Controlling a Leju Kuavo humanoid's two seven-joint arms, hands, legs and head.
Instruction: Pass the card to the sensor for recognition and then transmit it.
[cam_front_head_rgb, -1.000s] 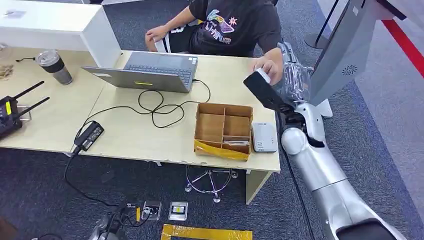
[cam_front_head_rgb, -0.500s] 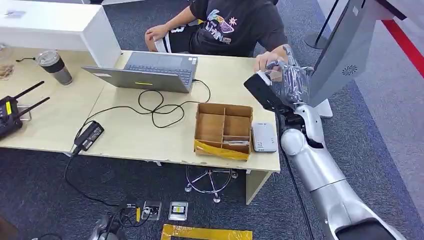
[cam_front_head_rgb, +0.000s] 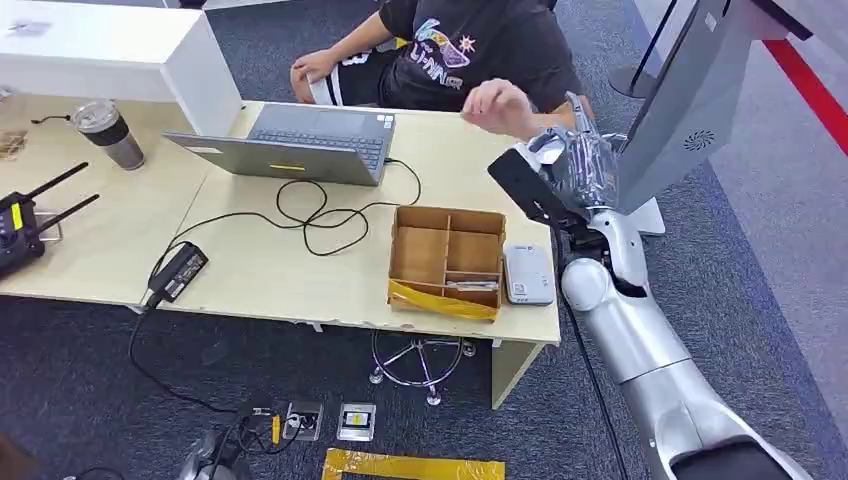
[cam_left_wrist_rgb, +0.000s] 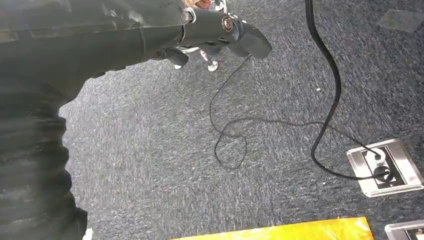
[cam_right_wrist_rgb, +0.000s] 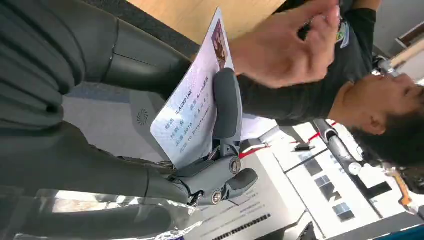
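The right hand (cam_front_head_rgb: 578, 165) is raised above the far right corner of the table (cam_front_head_rgb: 250, 270), at the end of the silver right arm (cam_front_head_rgb: 640, 350), and holds the card (cam_right_wrist_rgb: 192, 117). In the right wrist view, the card is a pale, printed rectangle with a small photo near 1 end, clamped between the thick grey thumb (cam_right_wrist_rgb: 226, 107) on its printed face and the dark fingers behind it. In the head view the card (cam_front_head_rgb: 545, 147) shows as a small pale patch at the top of the hand. A person's hand (cam_front_head_rgb: 495, 100) hovers just beyond the card, fingers drawn together, apart from it; in the right wrist view, the same hand (cam_right_wrist_rgb: 280, 47) lies close to the card's far end, and contact cannot be confirmed. The person sits behind the table in a dark printed shirt (cam_front_head_rgb: 470, 50). The white sensor (cam_front_head_rgb: 528, 273) lies flat on the table near its front right corner, just beside the cardboard box (cam_front_head_rgb: 447, 262), below and well apart from the card. A laptop (cam_front_head_rgb: 290, 145) and a looped black cable (cam_front_head_rgb: 310, 215) occupy the table's middle. The left hand (cam_left_wrist_rgb: 215, 32) hangs over the grey carpet (cam_left_wrist_rgb: 250, 100) with fingers open and nothing visible in them.
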